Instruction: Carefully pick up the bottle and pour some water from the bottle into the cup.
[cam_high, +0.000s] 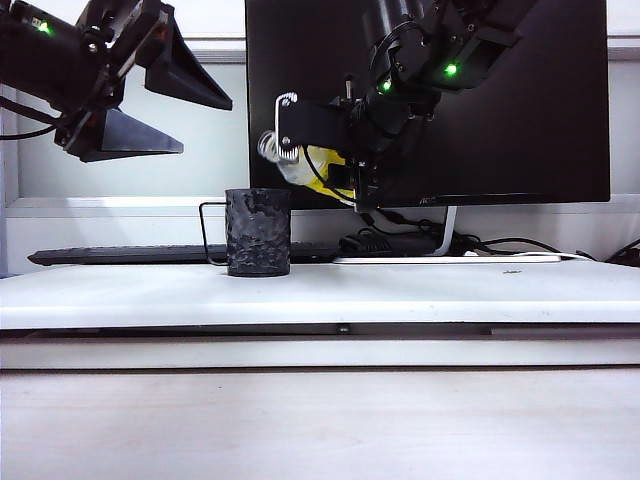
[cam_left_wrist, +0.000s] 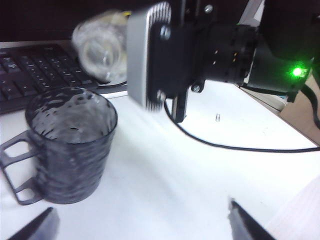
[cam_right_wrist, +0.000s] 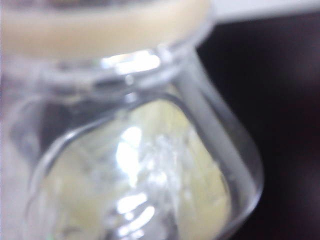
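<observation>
Bottle (cam_high: 305, 168) tilts above my black cup (cam_high: 258, 232) in the exterior view, pinched by the right gripper (cam_high: 310, 135); my left gripper (cam_high: 175, 105) hangs spread, off to the left. Left wrist: bottle mouth (cam_left_wrist: 100, 50) sits over the cup (cam_left_wrist: 70, 145). Right wrist: blurred bottle (cam_right_wrist: 135, 165) fills most of the view.

cup (cam_high: 258, 232) on table (cam_high: 420, 295), bottle (cam_high: 300, 165) above it, keyboard (cam_high: 120, 256) behind

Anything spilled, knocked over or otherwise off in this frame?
Nothing stands out. The right gripper holds the bottle tipped above the cup, as pouring needs. The cup stands upright, and the table shows no puddle. The left gripper hangs open, off to the side.
</observation>
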